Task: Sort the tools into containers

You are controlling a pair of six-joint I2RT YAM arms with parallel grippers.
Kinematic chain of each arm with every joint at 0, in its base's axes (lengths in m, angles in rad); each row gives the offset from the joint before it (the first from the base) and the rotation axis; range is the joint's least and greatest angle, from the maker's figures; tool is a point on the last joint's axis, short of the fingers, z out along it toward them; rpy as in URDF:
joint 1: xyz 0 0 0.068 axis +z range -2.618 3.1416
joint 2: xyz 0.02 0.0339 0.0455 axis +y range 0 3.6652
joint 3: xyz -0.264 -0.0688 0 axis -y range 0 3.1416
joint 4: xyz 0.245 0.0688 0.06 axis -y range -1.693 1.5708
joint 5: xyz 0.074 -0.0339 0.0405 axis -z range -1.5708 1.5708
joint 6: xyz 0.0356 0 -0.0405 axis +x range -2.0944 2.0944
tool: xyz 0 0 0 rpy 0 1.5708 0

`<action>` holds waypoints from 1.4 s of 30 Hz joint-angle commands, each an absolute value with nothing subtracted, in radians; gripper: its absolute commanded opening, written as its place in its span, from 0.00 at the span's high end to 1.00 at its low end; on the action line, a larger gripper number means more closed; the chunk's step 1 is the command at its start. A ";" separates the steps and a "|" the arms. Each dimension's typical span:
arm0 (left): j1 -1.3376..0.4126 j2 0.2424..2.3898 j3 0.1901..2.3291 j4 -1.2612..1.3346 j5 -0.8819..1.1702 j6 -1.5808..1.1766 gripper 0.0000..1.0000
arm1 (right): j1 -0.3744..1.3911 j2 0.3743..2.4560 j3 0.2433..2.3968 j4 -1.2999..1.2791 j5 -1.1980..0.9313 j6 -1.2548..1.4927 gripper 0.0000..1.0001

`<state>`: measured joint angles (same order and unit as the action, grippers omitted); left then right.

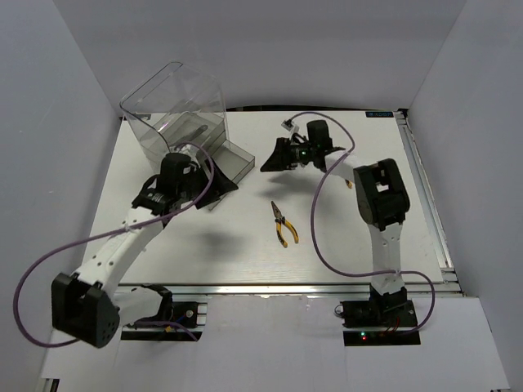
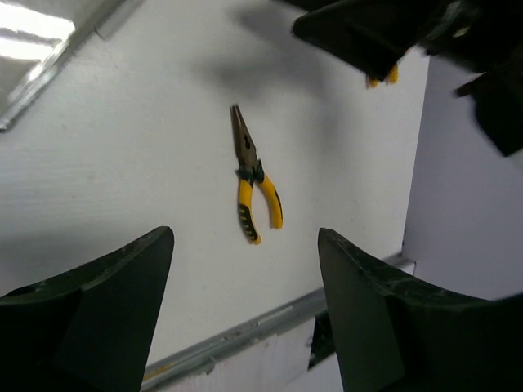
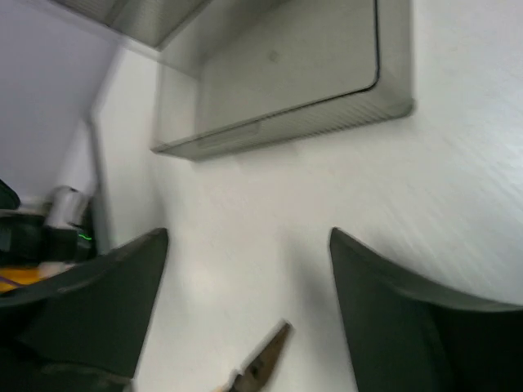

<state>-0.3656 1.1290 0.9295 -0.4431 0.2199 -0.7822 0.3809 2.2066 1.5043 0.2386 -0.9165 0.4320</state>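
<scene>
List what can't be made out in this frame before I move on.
1. Second yellow-handled tool: left wrist view, only the handle tips show under the right arm; type unclear.
2. Pliers: right wrist view, blurred and cut off by the bottom edge.
3. Cabinet contents: top view, glare on the clear walls and the left arm hide the inside.

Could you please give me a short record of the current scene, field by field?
pliers: yellow-handled, lying free, ungrasped
drawer: pulled out of the clear cabinet
left gripper: jaws open, empty, pliers in its view
right gripper: jaws open, empty, facing the drawer
</scene>
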 commanded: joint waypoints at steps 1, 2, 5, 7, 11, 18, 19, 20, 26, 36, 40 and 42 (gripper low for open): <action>-0.377 1.247 0.942 -0.407 0.395 -0.824 0.19 | 0.368 2.054 1.594 -0.267 -0.772 -0.144 0.11; -0.396 1.276 0.948 -0.407 0.393 -0.830 0.20 | 0.359 1.998 1.591 -0.303 -0.680 -0.206 0.11; -0.565 1.429 1.018 -0.414 0.353 -0.825 0.20 | 0.301 1.898 1.562 -0.404 -0.571 -0.369 0.10; -0.630 1.571 1.080 -0.475 0.322 -0.830 0.23 | 0.238 1.858 1.554 -0.471 -0.566 -0.485 0.11; -0.730 1.748 1.218 -0.596 0.215 -0.859 0.39 | 0.121 1.703 1.462 -0.538 -0.635 -0.583 0.11; -0.813 1.937 1.385 -0.747 0.077 -0.859 0.44 | 0.028 1.556 1.321 -0.545 -0.626 -0.594 0.11; -0.818 1.957 1.414 -0.773 0.072 -0.867 0.47 | 0.023 1.546 1.312 -0.545 -0.626 -0.591 0.11; -0.825 1.980 1.430 -0.781 0.071 -0.867 0.50 | 0.021 1.533 1.299 -0.543 -0.626 -0.588 0.11; -0.877 2.080 1.538 -0.834 -0.027 -0.835 0.58 | 0.011 1.505 1.285 -0.549 -0.643 -0.578 0.11; -0.897 2.112 1.509 -0.867 -0.159 -0.770 0.90 | 0.011 1.516 1.312 -0.557 -0.680 -0.569 0.10; -0.897 2.030 1.497 -0.841 -0.213 -0.654 1.00 | 0.011 1.505 1.305 -0.560 -0.692 -0.577 0.11; -0.893 1.948 1.477 -0.796 -0.230 -0.521 1.00 | 0.011 1.497 1.301 -0.563 -0.695 -0.583 0.11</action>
